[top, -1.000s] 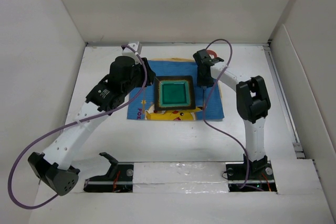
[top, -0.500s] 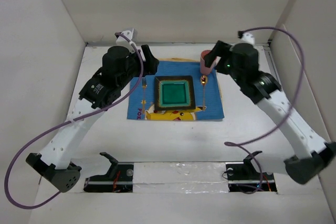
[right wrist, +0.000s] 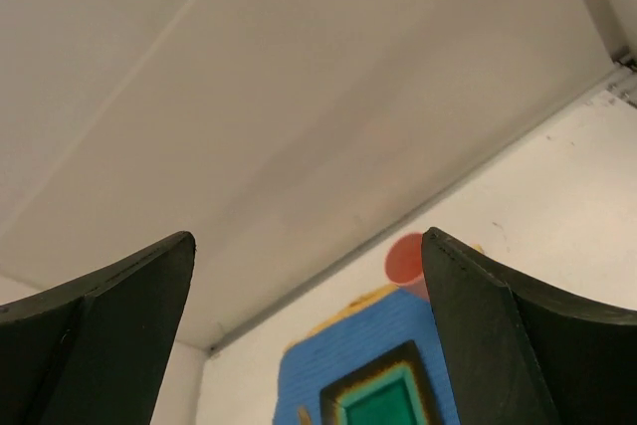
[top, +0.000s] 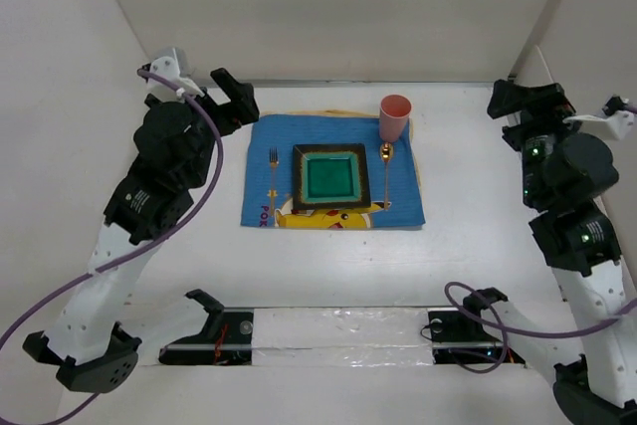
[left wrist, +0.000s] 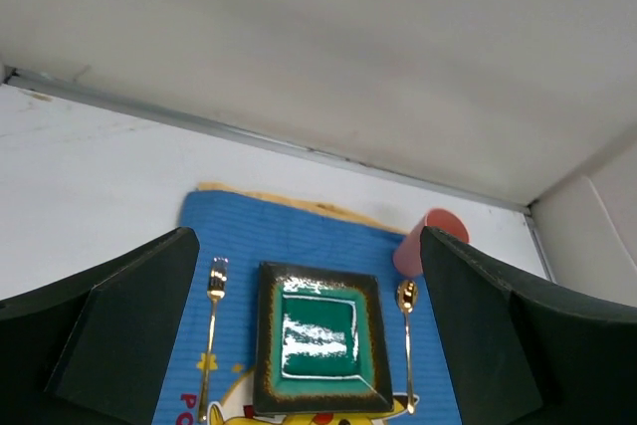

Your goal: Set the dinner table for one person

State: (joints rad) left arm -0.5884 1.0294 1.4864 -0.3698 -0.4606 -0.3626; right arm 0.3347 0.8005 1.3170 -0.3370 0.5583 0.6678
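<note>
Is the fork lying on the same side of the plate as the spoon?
No, the fork lies left of the plate and the spoon lies right of it.

Bright, even light; shadows are faint and soft. White glare streaks the green plate [left wrist: 318, 330]. Close to the wrist cameras, the fingers [left wrist: 109, 345] blur dark

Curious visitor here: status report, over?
Left gripper open, right gripper open, empty. Plate, fork, spoon on placemat, cup at its corner. Dinner table set. Nothing blocking.
</note>
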